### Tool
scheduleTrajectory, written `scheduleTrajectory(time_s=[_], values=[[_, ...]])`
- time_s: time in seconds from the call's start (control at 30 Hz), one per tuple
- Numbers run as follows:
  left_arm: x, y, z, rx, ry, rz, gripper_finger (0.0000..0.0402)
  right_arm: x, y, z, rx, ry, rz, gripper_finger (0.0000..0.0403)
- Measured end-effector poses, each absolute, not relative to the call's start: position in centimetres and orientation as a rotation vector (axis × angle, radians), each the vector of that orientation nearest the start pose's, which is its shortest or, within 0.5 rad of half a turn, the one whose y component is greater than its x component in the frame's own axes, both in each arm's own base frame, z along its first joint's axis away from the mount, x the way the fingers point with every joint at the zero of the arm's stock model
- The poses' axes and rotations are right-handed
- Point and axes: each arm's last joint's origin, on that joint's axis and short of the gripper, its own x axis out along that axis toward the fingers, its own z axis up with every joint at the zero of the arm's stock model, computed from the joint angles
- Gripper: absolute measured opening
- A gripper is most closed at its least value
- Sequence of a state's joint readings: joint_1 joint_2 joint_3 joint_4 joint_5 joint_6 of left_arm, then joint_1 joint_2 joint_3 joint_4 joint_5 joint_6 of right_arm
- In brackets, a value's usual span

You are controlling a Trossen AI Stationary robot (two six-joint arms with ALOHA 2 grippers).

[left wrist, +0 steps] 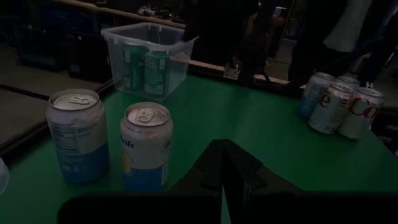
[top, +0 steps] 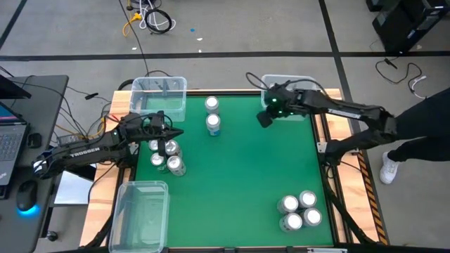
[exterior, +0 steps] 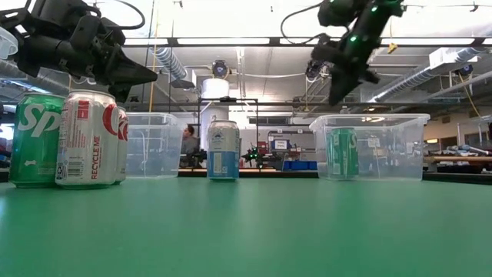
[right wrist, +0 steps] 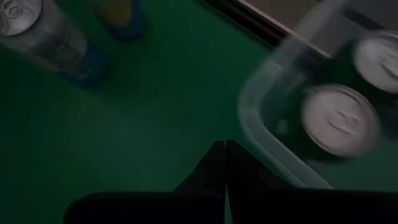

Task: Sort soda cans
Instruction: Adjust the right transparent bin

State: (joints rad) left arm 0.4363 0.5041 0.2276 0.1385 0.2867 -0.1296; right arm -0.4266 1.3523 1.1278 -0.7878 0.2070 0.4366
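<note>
Green baize covers the worktop [top: 239, 176] in the high view. Two cans [top: 212, 114] are set near the far edge, between two clear bins: a left bin [top: 159, 97] and a right bin [top: 287, 91]. A cluster of cans [top: 167, 157] is seen below the left bin, under the left pincer [top: 169, 133], whose fingers are pressed together on nothing. Four more cans [top: 299, 211] are grouped near the front right corner, well apart from the right bin. The right pincer [top: 265, 118] is held beside the right bin's near corner, fingers shut and empty. A third bin [top: 139, 214] lies at the front left.

In the low view, a green can [exterior: 34, 140] and a silver can [exterior: 91, 139] are seen touching at the left; a green can [exterior: 343, 153] stands inside the right bin.

In the left wrist view, closed fingers [left wrist: 225, 167] are pointed past two blue-and-white cans [left wrist: 111, 142].

In the right wrist view, two silver tops [right wrist: 341, 119] are seen inside the bin.
</note>
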Motion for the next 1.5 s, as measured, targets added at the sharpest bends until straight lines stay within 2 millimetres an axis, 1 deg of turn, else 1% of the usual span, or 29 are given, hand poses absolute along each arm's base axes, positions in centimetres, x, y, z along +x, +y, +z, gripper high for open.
scheduleTrajectory(time_s=[0.13,0.2,0.27,0.37,0.57,0.77,1.2,1.37,1.5], values=[[12.6,5.0,20.9,-0.181,0.119,0.158,0.0007,25.7,-12.3,27.0,0.467,0.881,-0.782,0.0],[12.6,5.0,20.9,-0.181,0.119,0.158,0.0007,26.3,-12.7,26.3,0.447,0.888,-0.797,0.0],[12.6,5.0,20.9,-0.181,0.12,0.157,0.0007,26.4,-13.2,25.8,0.437,0.903,-0.826,0.0],[12.6,5.0,20.9,-0.184,0.12,0.158,0.0007,26.0,-13.7,25.7,0.444,0.921,-0.854,0.0],[12.6,5.0,20.9,-0.184,0.121,0.158,0.0007,25.0,-13.7,26.4,0.443,0.926,-0.88,0.0],[12.6,5.0,20.8,-0.185,0.122,0.158,0.0007,24.2,-13.5,26.2,0.445,0.999,-0.903,0.0],[12.6,5.0,20.8,-0.185,0.121,0.16,0.0007,24.1,-13.3,26.4,0.382,1.029,-0.856,0.0],[12.6,5.0,20.8,-0.184,0.12,0.17,0.0007,23.5,-12.4,27.5,0.371,1.009,-0.793,0.0],[12.6,5.0,20.8,-0.184,0.12,0.172,0.0007,22.0,-11.3,28.9,0.394,0.997,-0.787,0.0]])
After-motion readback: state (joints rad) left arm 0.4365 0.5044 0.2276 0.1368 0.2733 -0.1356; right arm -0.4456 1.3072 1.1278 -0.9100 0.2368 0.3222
